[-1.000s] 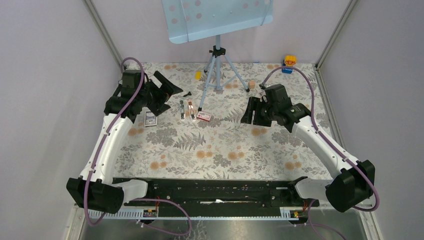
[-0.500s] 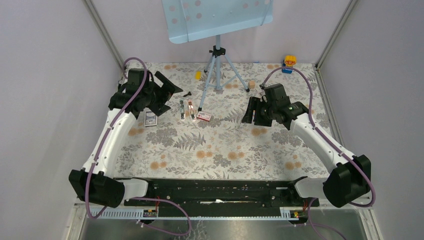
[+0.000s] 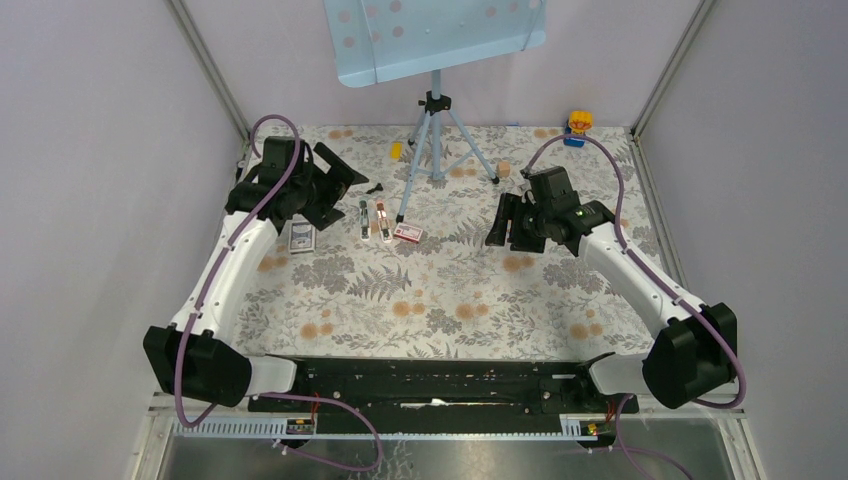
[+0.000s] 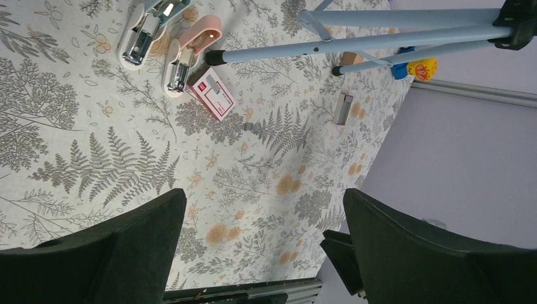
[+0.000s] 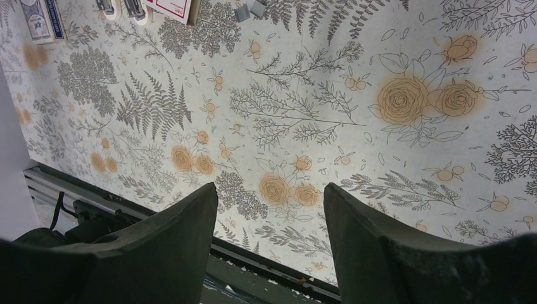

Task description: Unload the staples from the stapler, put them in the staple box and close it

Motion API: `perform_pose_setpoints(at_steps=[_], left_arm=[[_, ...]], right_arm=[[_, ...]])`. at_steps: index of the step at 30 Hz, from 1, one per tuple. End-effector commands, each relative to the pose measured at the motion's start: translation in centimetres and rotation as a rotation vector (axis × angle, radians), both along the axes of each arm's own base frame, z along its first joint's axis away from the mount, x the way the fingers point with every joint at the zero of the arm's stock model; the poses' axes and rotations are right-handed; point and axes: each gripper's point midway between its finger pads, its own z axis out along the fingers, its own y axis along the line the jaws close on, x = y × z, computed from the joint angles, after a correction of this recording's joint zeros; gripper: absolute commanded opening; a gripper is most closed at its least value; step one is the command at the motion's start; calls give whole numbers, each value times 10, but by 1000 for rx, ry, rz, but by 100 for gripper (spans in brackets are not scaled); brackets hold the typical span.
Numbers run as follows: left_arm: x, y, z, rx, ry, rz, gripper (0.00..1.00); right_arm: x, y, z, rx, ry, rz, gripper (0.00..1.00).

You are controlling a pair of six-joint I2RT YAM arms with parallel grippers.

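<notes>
Two staplers lie open side by side at the back left of the table: a teal one (image 3: 363, 217) (image 4: 149, 28) and a pink one (image 3: 380, 218) (image 4: 190, 50), their metal staple channels showing. A red-and-white staple box (image 3: 407, 234) (image 4: 213, 94) lies just right of them, and small grey staple pieces (image 5: 249, 9) (image 4: 252, 127) lie beside it. My left gripper (image 3: 338, 195) (image 4: 263, 196) is open and empty, raised just left of the staplers. My right gripper (image 3: 497, 222) (image 5: 271, 189) is open and empty, raised well to the right of the box.
A blue tripod (image 3: 435, 140) with a tilted board stands behind the staplers; one leg (image 4: 354, 44) ends right by the pink stapler. A playing-card box (image 3: 301, 237) (image 5: 39, 16) lies under the left arm. A yellow toy (image 3: 579, 124) and a small block (image 3: 504, 168) sit at the back.
My left arm has barely moved. The right arm has barely moved. Both grippers stay open.
</notes>
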Motion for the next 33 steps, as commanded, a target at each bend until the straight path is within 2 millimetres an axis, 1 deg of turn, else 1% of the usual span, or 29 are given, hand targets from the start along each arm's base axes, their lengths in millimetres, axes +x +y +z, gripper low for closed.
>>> perform_pose_setpoints(at_steps=[1, 4, 5, 7, 9, 11, 13, 16, 19, 22, 25, 29, 31, 33], left_arm=[[12, -1, 20, -9, -74, 10, 99], [11, 3, 14, -10, -59, 3, 99], [10, 5, 15, -17, -59, 3, 99], [10, 16, 19, -22, -73, 16, 99], [12, 33, 22, 11, -109, 38, 99], [13, 54, 21, 81, -143, 67, 99], [14, 69, 18, 142, -178, 63, 99], [11, 100, 10, 213, -189, 109, 99], [9, 122, 5, 267, -201, 167, 99], [12, 124, -5, 278, -190, 153, 99], [14, 125, -9, 305, -214, 127, 99], [10, 132, -11, 379, -243, 114, 99], [7, 134, -12, 405, -260, 108, 99], [5, 132, -16, 408, -273, 94, 99]], right_arm=[[8, 0, 2, 17, -15, 7, 69], [9, 2, 1, 25, -7, 5, 69], [10, 2, 1, 30, -7, 2, 70], [11, 3, 2, 38, -7, -1, 70], [12, 3, 4, 39, -13, -9, 69], [16, 1, 9, 35, -30, -22, 70], [21, -3, 15, 25, -55, -42, 70], [31, -13, 26, -5, -105, -85, 70], [39, -27, 32, -42, -144, -138, 70], [49, -45, 36, -86, -175, -209, 71], [65, -66, 39, -124, -215, -287, 72], [90, -87, 34, -144, -221, -349, 75], [102, -94, 29, -134, -200, -369, 75], [114, -94, 24, -112, -194, -367, 75]])
